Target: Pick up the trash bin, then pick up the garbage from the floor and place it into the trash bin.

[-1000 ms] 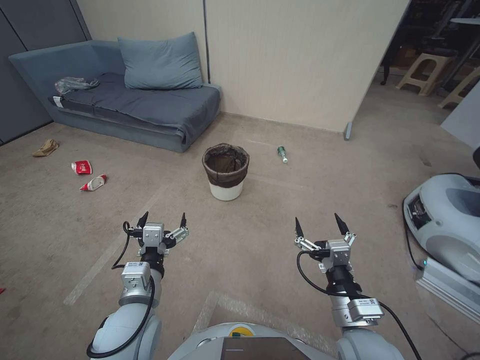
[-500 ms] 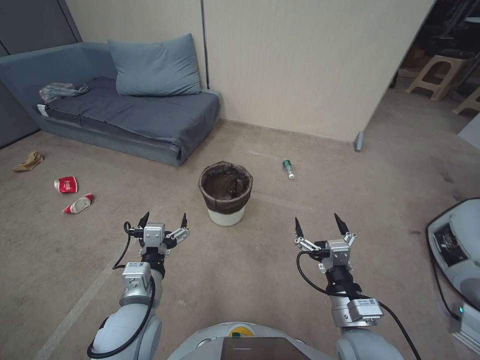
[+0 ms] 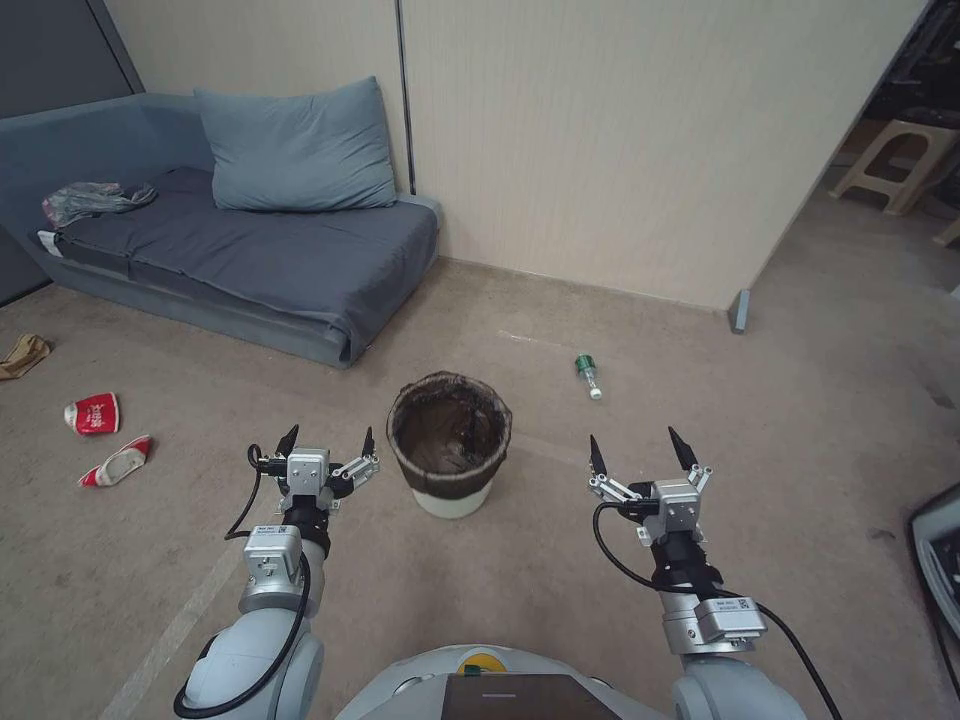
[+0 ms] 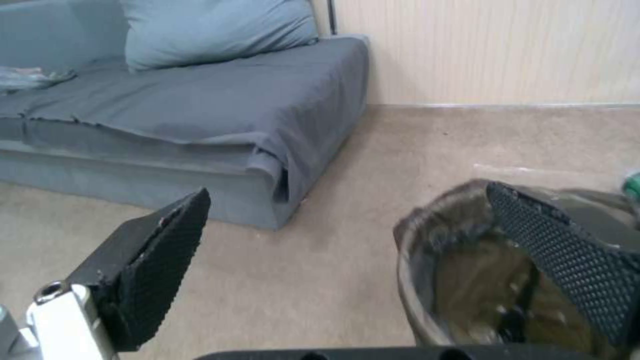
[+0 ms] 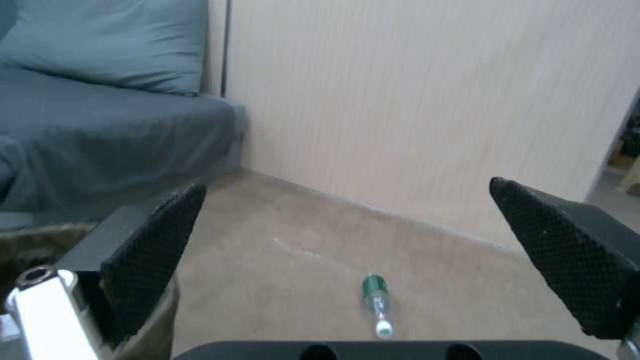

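Facing the trash bin (image 3: 449, 445) upright on the floor between my two arms, just ahead — left gripper (image 3: 327, 441) jaws open and nearer its rim, right gripper (image 3: 640, 447) jaws open too, green bottle (image 3: 588, 371) lying beyond.

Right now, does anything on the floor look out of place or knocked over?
Yes. Litter lies loose on the carpet: a small green bottle on its side right of the trash bin, and two crushed red-and-white cups plus a tan crumpled bag far left. The bin stands upright between the open left pincer and right pincer.
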Available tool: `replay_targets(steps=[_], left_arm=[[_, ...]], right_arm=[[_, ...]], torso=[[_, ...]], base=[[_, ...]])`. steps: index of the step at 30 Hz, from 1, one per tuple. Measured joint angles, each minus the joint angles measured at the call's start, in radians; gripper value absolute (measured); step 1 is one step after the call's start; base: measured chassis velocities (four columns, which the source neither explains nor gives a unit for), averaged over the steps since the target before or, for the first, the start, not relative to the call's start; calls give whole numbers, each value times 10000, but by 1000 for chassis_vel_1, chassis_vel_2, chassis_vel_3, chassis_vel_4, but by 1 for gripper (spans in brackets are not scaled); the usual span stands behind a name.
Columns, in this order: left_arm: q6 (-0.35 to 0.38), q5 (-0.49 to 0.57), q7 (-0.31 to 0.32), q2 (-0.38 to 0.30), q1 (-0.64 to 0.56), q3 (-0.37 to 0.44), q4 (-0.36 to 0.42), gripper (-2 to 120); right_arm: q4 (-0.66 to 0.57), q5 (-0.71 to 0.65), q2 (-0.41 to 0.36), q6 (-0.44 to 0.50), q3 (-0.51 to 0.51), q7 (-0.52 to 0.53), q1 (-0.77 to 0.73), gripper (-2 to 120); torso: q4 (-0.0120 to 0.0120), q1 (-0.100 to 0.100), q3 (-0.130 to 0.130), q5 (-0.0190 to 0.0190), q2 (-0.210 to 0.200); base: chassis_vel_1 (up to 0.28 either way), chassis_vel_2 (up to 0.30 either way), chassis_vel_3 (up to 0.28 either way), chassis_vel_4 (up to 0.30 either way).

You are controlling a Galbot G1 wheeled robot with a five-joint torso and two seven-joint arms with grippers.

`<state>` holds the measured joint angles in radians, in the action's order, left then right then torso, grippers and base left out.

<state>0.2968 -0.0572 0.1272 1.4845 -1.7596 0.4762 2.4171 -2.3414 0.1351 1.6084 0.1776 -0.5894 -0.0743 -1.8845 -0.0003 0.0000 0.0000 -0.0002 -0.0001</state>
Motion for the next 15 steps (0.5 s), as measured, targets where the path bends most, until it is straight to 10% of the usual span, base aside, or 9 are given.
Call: replay_targets(steps=[15], left_arm=[[-118, 372, -361, -22, -34, -69, 5, 100]], right_arm=[[172, 204, -3, 474, 46, 157, 25, 100]], torso=[[3, -1, -2, 2, 1]], base=[[-89, 95, 98, -90]])
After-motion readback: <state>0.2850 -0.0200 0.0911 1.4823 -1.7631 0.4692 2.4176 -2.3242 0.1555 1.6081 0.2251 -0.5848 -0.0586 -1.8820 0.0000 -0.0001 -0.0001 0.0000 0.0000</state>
